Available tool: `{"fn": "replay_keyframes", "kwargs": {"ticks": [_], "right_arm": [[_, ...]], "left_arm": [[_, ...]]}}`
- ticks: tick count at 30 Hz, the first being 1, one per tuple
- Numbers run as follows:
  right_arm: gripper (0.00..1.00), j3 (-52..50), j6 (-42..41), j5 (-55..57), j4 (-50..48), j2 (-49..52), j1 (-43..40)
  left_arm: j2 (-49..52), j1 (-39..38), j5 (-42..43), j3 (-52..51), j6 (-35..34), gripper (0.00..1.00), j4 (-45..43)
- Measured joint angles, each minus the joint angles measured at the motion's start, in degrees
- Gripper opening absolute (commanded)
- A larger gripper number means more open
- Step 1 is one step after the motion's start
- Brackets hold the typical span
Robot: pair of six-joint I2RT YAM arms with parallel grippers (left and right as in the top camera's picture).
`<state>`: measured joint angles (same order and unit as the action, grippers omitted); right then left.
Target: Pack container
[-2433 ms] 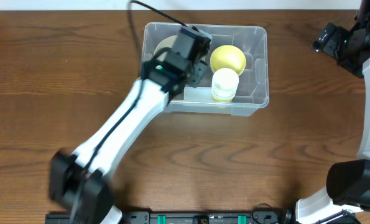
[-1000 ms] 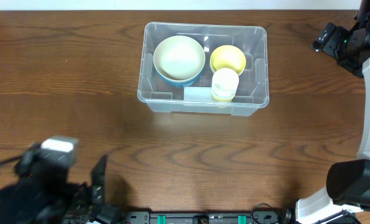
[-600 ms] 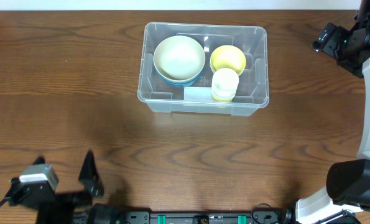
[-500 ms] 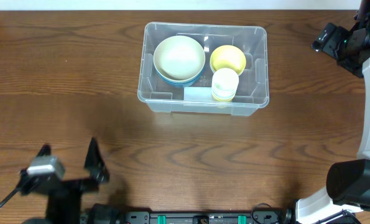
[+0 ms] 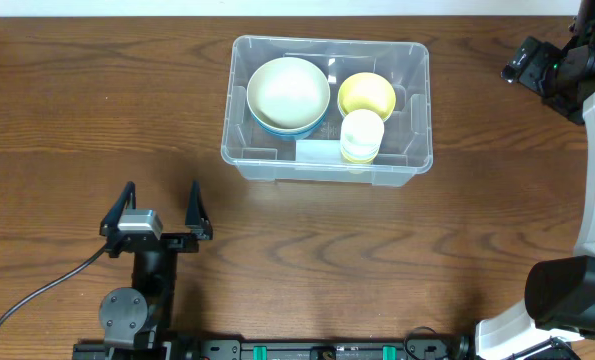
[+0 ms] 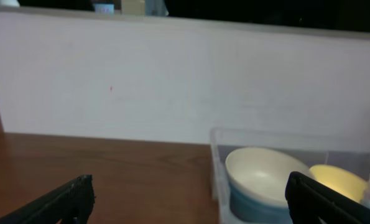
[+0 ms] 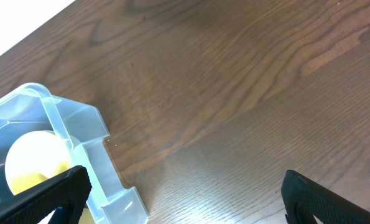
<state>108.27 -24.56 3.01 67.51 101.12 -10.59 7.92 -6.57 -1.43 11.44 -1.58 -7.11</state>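
Observation:
The clear plastic container (image 5: 424, 100) stands at the back middle of the table. In it are a cream bowl (image 5: 288, 92) nested in a blue bowl, a yellow bowl (image 5: 366, 94) and a stack of white cups (image 5: 361, 136). My left gripper (image 5: 161, 200) is open and empty at the front left, far from the container. Its wrist view looks at the container (image 6: 284, 135) and the cream bowl (image 6: 265, 177) between open jaws (image 6: 191, 199). My right gripper (image 5: 525, 62) is raised at the back right, open and empty (image 7: 185, 199); its view shows a container corner (image 7: 79, 124).
The brown wooden table (image 5: 97, 100) surrounds the container. A white wall (image 6: 172, 81) stands behind the table. The right arm's base (image 5: 567, 295) is at the front right edge. A black cable (image 5: 37, 290) trails from the left arm.
My left arm has pulled out of the container, swung back to the front left and is still moving there with jaws open. The cream bowl stays in the container. The right arm has not moved.

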Motion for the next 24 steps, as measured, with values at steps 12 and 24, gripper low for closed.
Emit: {"fn": "replay_keyframes", "kwargs": {"ticks": [12,24], "right_arm": [[0.99,0.0,0.0,0.0,0.0,0.0,0.0],[0.99,0.0,0.0,0.0,0.0,0.0,0.0]], "left_arm": [[-7.34,1.95,1.51,-7.69,1.38,0.98,-0.59],[-7.34,2.03,2.32,-10.36,3.37,0.98,8.61]]}}
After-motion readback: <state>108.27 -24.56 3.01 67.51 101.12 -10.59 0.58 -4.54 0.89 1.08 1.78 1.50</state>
